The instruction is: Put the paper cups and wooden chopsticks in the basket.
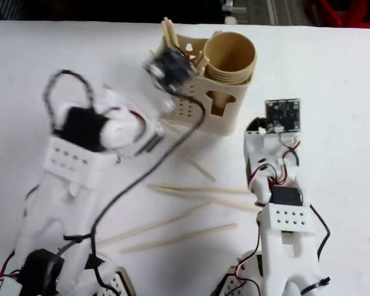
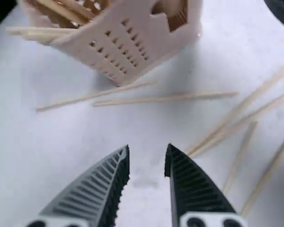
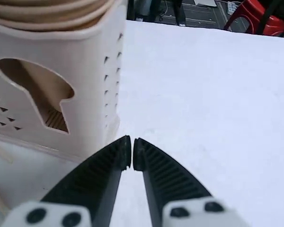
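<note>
Holding nothing: left fingers (image 2: 109, 189) a bit open, right fingers (image 3: 104, 175) nearly shut. Could easily skid flat chopsticks (image 2: 165, 98) away or bump basket (image 2: 132, 47).

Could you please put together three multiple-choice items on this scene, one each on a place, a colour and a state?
1. Where is the stack of tan paper cups?
A) inside the perforated plastic basket
B) on the floor
C) on top of an arm

2. What colour is that basket?
A) red
B) beige
C) blue

3. How is the left gripper?
A) shut with nothing in it
B) shut on a paper cup
C) open and empty

Answers:
1 A, the cups stand nested in the basket.
2 B, its walls are pale beige.
3 C, bare white table shows between its black fingers.
</note>
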### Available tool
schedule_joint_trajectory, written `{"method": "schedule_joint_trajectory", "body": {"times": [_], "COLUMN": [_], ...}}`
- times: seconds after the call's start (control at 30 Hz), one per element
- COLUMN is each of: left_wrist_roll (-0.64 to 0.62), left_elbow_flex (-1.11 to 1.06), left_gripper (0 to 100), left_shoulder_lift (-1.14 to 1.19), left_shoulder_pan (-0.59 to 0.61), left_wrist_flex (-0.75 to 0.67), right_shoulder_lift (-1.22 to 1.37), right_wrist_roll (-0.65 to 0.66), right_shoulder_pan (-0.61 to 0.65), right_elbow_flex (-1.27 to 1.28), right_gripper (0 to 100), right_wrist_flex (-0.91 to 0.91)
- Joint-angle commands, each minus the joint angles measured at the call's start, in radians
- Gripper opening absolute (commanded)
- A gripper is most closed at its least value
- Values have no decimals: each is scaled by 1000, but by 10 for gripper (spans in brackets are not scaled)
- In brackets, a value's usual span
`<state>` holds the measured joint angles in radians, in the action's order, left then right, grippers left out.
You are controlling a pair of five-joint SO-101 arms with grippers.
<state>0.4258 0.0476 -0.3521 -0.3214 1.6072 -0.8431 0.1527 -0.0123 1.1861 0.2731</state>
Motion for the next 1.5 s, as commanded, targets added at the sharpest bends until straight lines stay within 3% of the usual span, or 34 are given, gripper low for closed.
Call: {"method": "schedule_joint_trajectory", "body": {"times": [0.0, 0.1, 0.3, 0.6, 1.07, 1.3, 1.47], "left_wrist_roll": [83, 100, 101, 98, 92, 92, 92], "left_elbow_flex": [-232, -413, -674, -804, -416, -330, -338], "left_gripper": [170, 223, 229, 261, 263, 122, 73], "left_shoulder_lift": [-27, -27, -25, 94, 529, 624, 631], "left_shoulder_pan": [-84, -111, -189, -260, -263, -271, -286], "left_wrist_flex": [-146, -305, -568, -736, -542, -483, -457], "right_shoulder_lift": [-36, -36, -36, -36, -36, -36, -36], "right_wrist_roll": [-87, -112, -112, -112, -112, -110, -109], "right_shoulder_pan": [-81, -119, -134, -136, -136, -136, -136], "right_elbow_flex": [-61, -80, -83, -84, -84, -84, -84], "right_gripper": [25, 25, 25, 25, 25, 25, 25], "right_wrist_flex": [-19, -18, -18, -19, -19, -19, -19]}}
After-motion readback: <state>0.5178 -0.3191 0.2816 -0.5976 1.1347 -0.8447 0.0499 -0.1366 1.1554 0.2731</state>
